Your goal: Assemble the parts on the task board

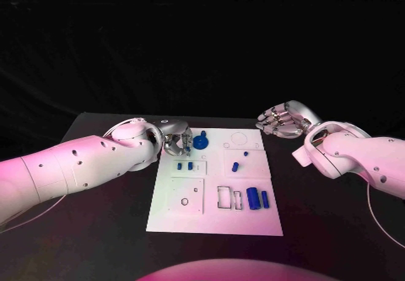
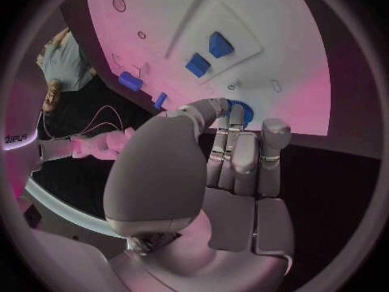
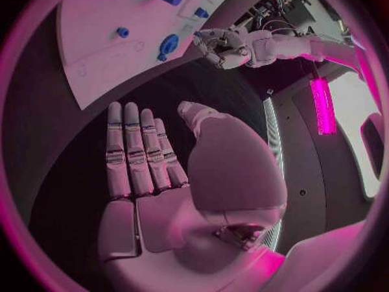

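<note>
Several blue parts (image 1: 254,199) lie loose on the white board (image 1: 190,219); left hand (image 1: 175,142) possibly pinches a small part beside the blue wheel (image 1: 201,141); right hand (image 1: 282,124) is spread, empty.

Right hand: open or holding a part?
Open. The right hand lies flat with fingers straight and apart, nothing in the palm, and sits off the task board over the black table.

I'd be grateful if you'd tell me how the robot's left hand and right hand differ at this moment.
The left hand is over the task board, at its far left corner, while the right hand is off the board, beyond its far right corner. The left hand's fingers are beside a round blue part; the right hand's fingers are straight, apart and hold nothing. Both are silver, on white arms.
</note>
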